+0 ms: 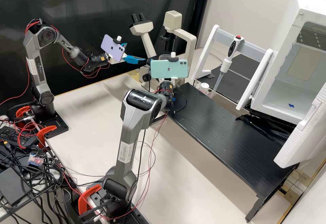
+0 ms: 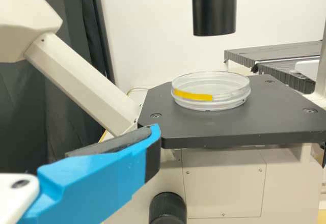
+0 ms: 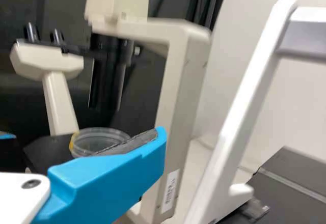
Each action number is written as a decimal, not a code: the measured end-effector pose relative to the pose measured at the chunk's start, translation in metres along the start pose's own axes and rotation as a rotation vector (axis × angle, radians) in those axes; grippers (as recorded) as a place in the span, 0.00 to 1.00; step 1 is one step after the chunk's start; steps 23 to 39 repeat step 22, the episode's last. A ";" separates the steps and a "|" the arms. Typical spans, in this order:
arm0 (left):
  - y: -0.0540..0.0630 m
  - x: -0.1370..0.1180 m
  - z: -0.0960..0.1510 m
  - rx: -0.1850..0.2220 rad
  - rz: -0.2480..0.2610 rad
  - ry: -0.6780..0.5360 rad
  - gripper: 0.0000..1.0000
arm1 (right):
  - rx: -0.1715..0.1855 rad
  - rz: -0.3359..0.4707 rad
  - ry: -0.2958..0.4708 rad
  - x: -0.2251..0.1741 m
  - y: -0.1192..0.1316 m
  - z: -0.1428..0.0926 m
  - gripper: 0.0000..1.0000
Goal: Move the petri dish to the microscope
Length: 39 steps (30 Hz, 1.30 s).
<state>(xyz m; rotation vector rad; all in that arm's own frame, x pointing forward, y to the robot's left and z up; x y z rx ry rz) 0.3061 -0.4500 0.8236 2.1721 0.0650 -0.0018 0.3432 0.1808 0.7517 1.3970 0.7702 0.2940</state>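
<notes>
High view: left gripper above and left of centre, fingers spread. Right wrist view: right gripper likewise spread. Clear petri dish on black microscope stage. Judged light, rigid, slick, brittle; pinch side walls gently.

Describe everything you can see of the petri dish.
The petri dish is clear, shallow and round, seemingly plastic, apparently lidded, with a yellow strip partway around its side. It rests level on the microscope's black stage, below a black cylinder. Nothing grips it. Whether it holds anything, I cannot tell.
</notes>
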 end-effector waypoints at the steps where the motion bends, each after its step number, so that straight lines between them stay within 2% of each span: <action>1: 0.000 0.000 0.000 0.000 0.000 0.000 1.00 | -0.008 0.013 0.003 -0.004 0.003 0.001 1.00; 6: 0.000 0.000 0.000 0.000 0.000 0.000 1.00 | -0.071 0.124 -0.009 -0.049 0.023 0.006 1.00; 10: 0.000 0.000 0.000 0.000 0.000 0.000 1.00 | -0.072 0.196 -0.073 -0.079 0.033 0.009 1.00; 14: 0.000 0.000 0.000 0.000 0.000 0.000 1.00 | -0.056 0.284 -0.157 -0.109 0.041 0.006 1.00; 17: 0.000 0.000 0.000 0.000 0.000 0.000 1.00 | -0.032 0.352 -0.205 -0.127 0.045 0.001 1.00; 22: 0.000 0.000 0.000 0.000 0.000 0.000 1.00 | 0.086 0.444 -0.233 -0.154 0.051 -0.004 1.00; 39: 0.000 0.000 0.000 0.000 0.000 0.000 1.00 | 0.086 0.444 -0.233 -0.154 0.051 -0.004 1.00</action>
